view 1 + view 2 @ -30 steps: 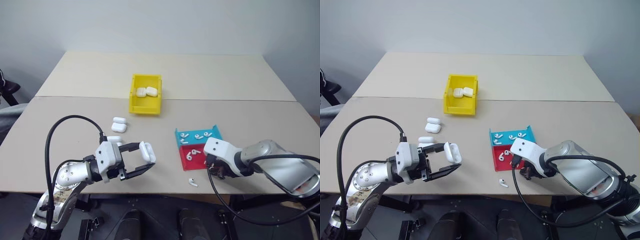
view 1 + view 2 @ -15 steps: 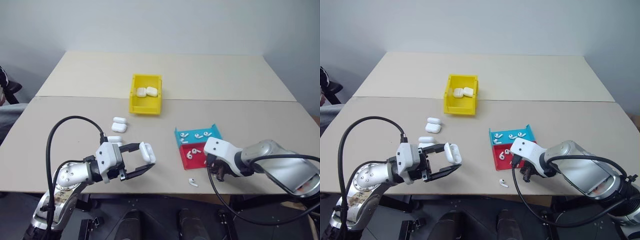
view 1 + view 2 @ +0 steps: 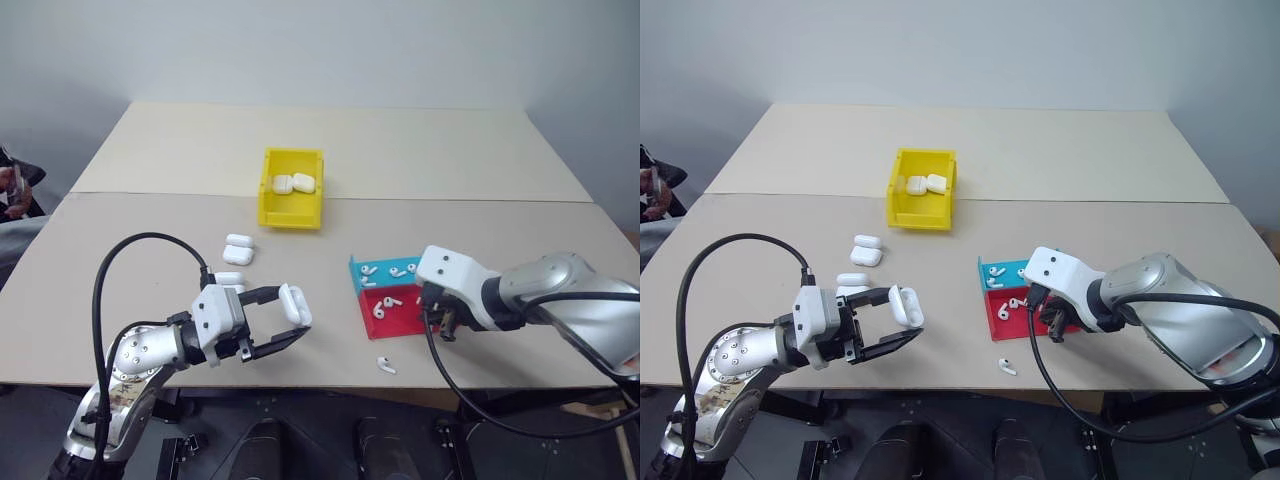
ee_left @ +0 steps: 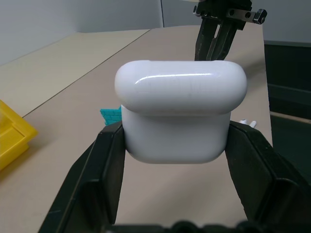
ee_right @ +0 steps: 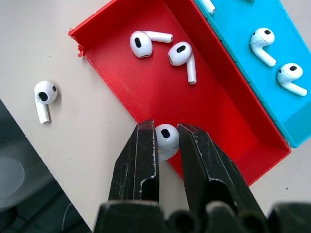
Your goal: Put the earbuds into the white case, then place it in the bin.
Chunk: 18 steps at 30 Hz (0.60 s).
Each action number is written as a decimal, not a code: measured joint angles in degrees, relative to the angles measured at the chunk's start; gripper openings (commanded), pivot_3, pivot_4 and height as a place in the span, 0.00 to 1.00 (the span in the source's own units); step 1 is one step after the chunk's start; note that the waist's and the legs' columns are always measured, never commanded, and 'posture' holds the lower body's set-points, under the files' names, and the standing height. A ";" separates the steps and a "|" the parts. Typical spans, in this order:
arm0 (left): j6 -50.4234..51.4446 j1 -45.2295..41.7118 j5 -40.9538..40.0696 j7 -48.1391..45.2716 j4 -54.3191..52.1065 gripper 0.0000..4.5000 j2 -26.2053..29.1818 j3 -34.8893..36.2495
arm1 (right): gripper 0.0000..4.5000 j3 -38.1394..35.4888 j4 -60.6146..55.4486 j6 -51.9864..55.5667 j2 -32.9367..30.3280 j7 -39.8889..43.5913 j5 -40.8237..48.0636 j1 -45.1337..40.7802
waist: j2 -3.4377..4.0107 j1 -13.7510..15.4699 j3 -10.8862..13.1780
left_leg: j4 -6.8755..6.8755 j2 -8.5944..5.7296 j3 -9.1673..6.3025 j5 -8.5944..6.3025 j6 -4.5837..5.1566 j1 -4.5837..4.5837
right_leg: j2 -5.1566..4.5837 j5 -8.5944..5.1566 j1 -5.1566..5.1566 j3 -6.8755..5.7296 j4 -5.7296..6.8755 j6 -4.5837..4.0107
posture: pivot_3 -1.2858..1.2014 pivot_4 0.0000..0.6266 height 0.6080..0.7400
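The left gripper (image 3: 290,322) clamps the glossy white rounded case (image 4: 181,114), held level at near left to receive the tiny white earbud (image 5: 165,139), which the right gripper (image 5: 166,145) pinches above the shallow red tray (image 5: 214,107).

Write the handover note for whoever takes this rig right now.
Left pincer: shut on a white case, held above the table.
Right pincer: shut on one earbud, above the red tray.
Two earbuds lie in the red tray, more in the blue tray, one stray on the table.
The bin holds two cases; spare cases beside it.
Left: load earbuds into the held case, bin it.
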 measured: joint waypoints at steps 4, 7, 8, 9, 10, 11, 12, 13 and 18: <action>0.01 -0.18 0.03 0.03 0.02 0.62 -0.16 -0.10 | 0.12 -0.78 -0.73 -5.33 -0.62 -0.02 -0.46 1.40 | 0.00 0.01 0.00 | 0.00 0.00 0.00 0.00 0.00 -0.02 | 0.01 0.00 -0.02 0.00 0.00 0.01 | 0.52 0.24 1.00; 0.01 -0.55 0.00 0.34 0.04 0.62 -0.91 -0.25 | 0.12 -3.64 -1.87 -17.23 -0.88 0.23 -2.50 5.74 | 0.00 0.06 0.00 | 0.00 -0.01 -0.01 0.00 0.00 -0.06 | 0.01 0.00 -0.03 -0.01 -0.02 0.05 | 0.52 0.24 1.00; 0.05 -0.82 -0.06 0.54 0.05 0.62 -1.46 -0.29 | 0.12 -5.26 -1.70 -21.93 -0.60 0.28 -3.34 7.42 | 0.00 0.08 0.00 | 0.01 -0.02 -0.02 0.00 0.00 -0.07 | 0.01 0.01 -0.01 -0.01 -0.04 0.07 | 0.52 0.24 1.00; 0.21 -1.27 -0.25 0.75 0.09 0.62 -1.70 -0.36 | 0.12 -6.98 -1.49 -27.42 0.02 0.35 -4.51 8.70 | 0.00 0.05 0.00 | 0.03 -0.02 -0.01 0.00 0.00 -0.08 | 0.01 0.02 -0.01 0.00 -0.03 0.10 | 0.52 0.24 1.00; 0.72 -2.02 -1.09 0.73 0.24 0.62 -1.91 -0.35 | 0.12 -8.85 -0.66 -33.11 1.20 0.38 -5.56 9.82 | -0.01 0.06 0.00 | 0.04 -0.02 -0.01 0.00 0.00 -0.06 | 0.02 0.03 0.02 -0.01 -0.03 0.10 | 0.52 0.24 1.00; 1.27 -3.07 -2.39 0.57 0.53 0.62 -2.43 -0.30 | 0.12 -10.79 0.52 -40.11 3.06 0.28 -7.01 10.42 | -0.01 0.05 -0.01 | 0.06 -0.01 -0.01 0.00 0.00 -0.05 | 0.04 0.03 0.04 -0.01 -0.03 0.14 | 0.52 0.24 1.00; 1.65 -4.03 -3.69 0.26 0.67 0.62 -2.90 -0.29 | 0.12 -12.26 1.46 -45.69 4.66 0.06 -8.06 10.53 | -0.01 0.04 -0.01 | 0.07 -0.01 0.00 0.00 0.00 -0.04 | 0.04 0.01 0.04 0.00 -0.02 0.19 | 0.52 0.24 1.00; 2.32 -4.91 -5.29 -0.22 0.81 0.62 -3.27 -0.17 | 0.12 -13.71 2.59 -50.45 6.35 -0.02 -8.91 10.54 | -0.01 -0.04 -0.01 | 0.07 0.01 -0.01 0.00 0.00 -0.03 | 0.06 0.02 0.06 0.00 -0.02 0.17 | 0.52 0.24 1.00; 8.74 -11.46 -17.35 -6.79 4.53 0.62 -3.29 0.68 | 0.12 -20.52 11.77 -65.10 14.33 0.50 -7.45 4.96 | -0.01 -0.26 -0.01 | 0.07 0.00 -0.04 0.01 0.01 -0.03 | 0.08 0.07 0.06 0.02 0.01 0.10 | 0.52 0.24 1.00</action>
